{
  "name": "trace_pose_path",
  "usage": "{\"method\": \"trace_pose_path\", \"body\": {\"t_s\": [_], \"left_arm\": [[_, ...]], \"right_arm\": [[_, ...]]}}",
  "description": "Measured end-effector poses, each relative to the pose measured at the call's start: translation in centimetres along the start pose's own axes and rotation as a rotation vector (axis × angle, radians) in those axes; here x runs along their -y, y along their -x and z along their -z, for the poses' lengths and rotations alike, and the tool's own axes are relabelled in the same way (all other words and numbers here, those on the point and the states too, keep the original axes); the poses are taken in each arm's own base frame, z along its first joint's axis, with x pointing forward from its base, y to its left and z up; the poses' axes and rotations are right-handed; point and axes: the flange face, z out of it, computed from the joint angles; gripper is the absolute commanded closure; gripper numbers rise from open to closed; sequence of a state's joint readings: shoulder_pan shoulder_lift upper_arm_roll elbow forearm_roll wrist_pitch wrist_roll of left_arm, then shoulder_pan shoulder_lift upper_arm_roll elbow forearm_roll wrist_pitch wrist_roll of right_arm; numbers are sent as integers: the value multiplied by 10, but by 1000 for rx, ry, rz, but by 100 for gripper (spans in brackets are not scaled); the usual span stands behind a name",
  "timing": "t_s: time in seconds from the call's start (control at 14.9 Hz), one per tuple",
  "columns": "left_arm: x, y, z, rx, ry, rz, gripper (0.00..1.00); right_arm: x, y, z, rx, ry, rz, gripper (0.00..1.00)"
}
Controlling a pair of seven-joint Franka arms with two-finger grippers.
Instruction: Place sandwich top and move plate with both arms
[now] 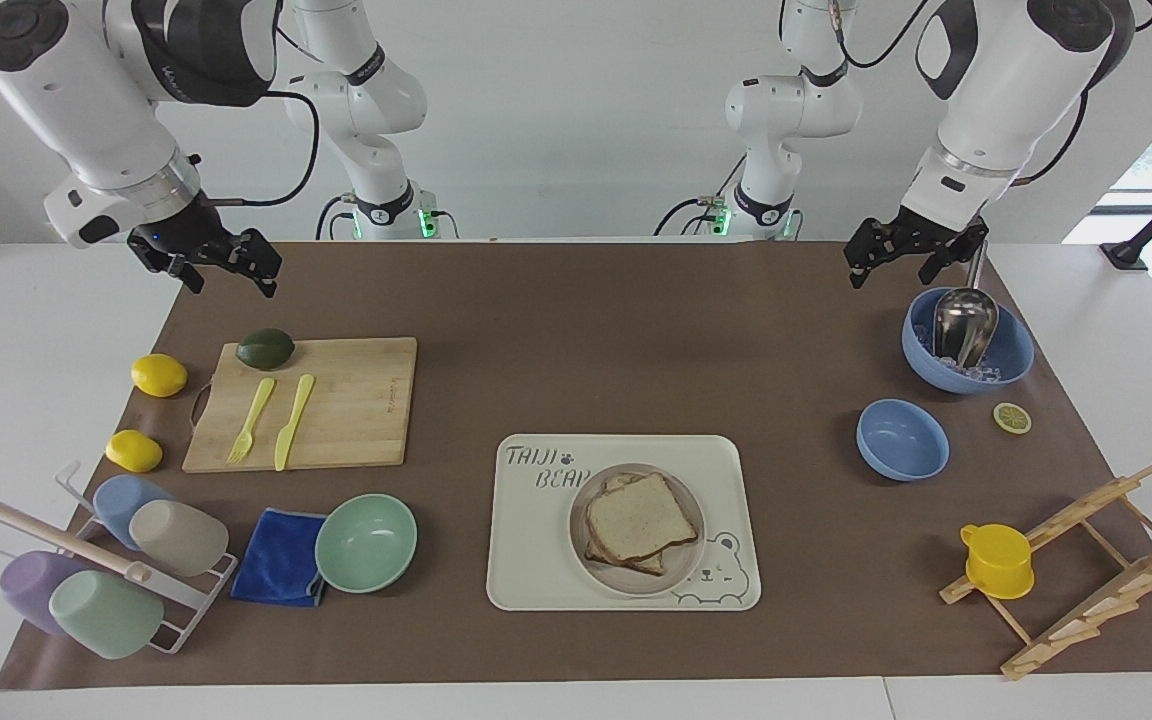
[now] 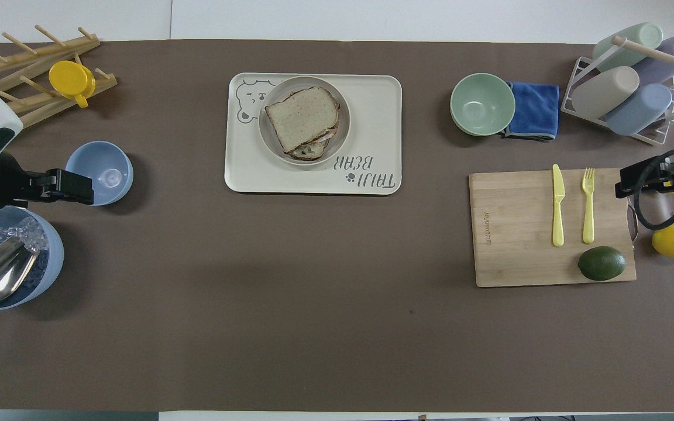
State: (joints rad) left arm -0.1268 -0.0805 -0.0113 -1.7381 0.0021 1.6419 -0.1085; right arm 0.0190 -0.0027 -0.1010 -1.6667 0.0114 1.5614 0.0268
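Note:
The sandwich top (image 1: pixel 639 517), a plain bread slice with a brown crust, lies on the stacked sandwich on the round beige plate (image 1: pixel 686 562). The plate sits on the cream "Taiji Bear" tray (image 1: pixel 536 545). In the overhead view the slice (image 2: pixel 302 116) covers most of the plate (image 2: pixel 344 126). My left gripper (image 1: pixel 893 268) is open and empty, held up over the mat beside the ice bowl (image 1: pixel 1011 355). My right gripper (image 1: pixel 231 275) is open and empty, waiting over the mat by the cutting board (image 1: pixel 356 410). Both are well away from the plate.
The ice bowl holds a metal scoop (image 1: pixel 964 322); a small blue bowl (image 1: pixel 902 439), lemon slice (image 1: pixel 1012 417), wooden rack (image 1: pixel 1086 570) and yellow cup (image 1: pixel 996 560) stand at that end. An avocado (image 1: pixel 265 348), fork, knife, lemons, mint bowl (image 1: pixel 366 543), blue cloth and cup rack are at the other.

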Motion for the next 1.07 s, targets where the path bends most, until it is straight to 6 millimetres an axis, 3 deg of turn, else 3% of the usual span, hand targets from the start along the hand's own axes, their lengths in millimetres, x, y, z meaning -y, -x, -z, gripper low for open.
{"method": "trace_pose_path", "body": {"t_s": [0.4, 1.07], "left_arm": [[0, -9, -9, 25, -6, -6, 0], [-2, -9, -6, 20, -6, -9, 0]], "right_arm": [[0, 0, 0, 0, 0, 0, 0], [0, 0, 0, 0, 0, 0, 0]]}}
